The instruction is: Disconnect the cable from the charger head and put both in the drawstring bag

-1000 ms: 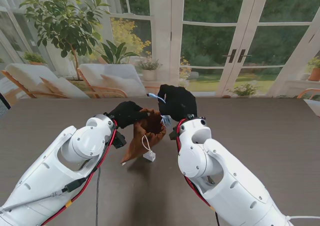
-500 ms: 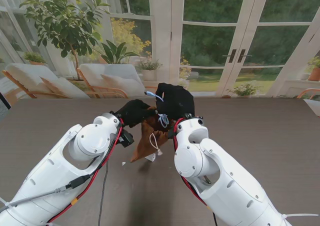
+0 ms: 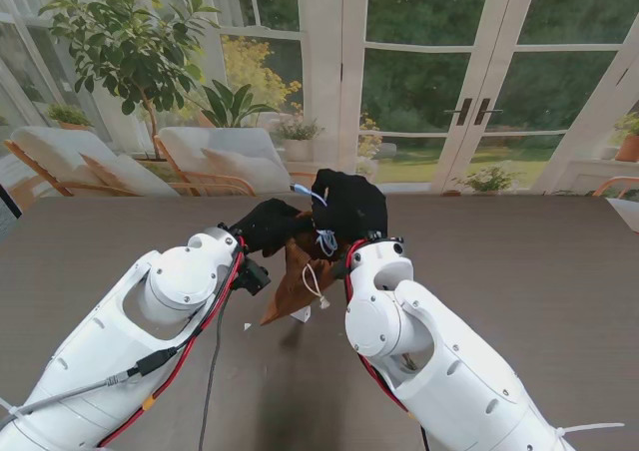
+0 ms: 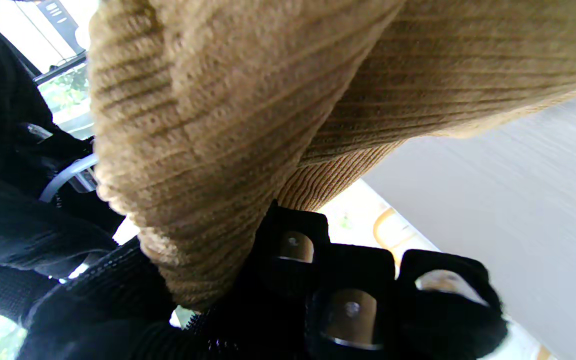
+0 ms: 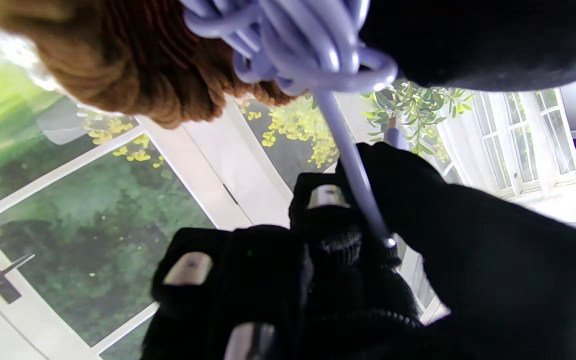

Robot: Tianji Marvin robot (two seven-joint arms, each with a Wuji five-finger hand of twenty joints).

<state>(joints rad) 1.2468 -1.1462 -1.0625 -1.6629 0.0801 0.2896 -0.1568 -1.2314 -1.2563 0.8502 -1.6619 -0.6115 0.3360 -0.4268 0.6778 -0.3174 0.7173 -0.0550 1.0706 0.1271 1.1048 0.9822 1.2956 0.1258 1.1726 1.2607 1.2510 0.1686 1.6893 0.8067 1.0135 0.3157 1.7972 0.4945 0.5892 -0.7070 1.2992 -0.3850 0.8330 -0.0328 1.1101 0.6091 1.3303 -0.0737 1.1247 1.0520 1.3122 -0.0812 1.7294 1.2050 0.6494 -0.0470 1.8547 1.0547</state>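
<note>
1. Gripping the brown ribbed-knit drawstring bag (image 3: 303, 263), the black-gloved left hand (image 3: 264, 225) pinches the fabric at the bag's left side, its fingertips (image 4: 350, 305) curled under the cloth in the left wrist view.
2. The black-gloved right hand (image 3: 348, 204) is clenched on the coiled pale lilac cable (image 3: 324, 239), held at the bag's mouth; in the right wrist view the coil (image 5: 298, 45) bunches against the knit fabric (image 5: 118, 65), and one straight strand runs down between the fingers (image 5: 248, 280).
3. The bag hangs lifted off the dark grey wood-grain table (image 3: 519, 261), its lower point nearer to me.
4. A white drawstring (image 3: 315, 281) dangles down the bag's front.
5. A small white block (image 3: 300, 313), possibly the charger head, lies on the table just beside the bag's lower tip; too small to be sure.
</note>
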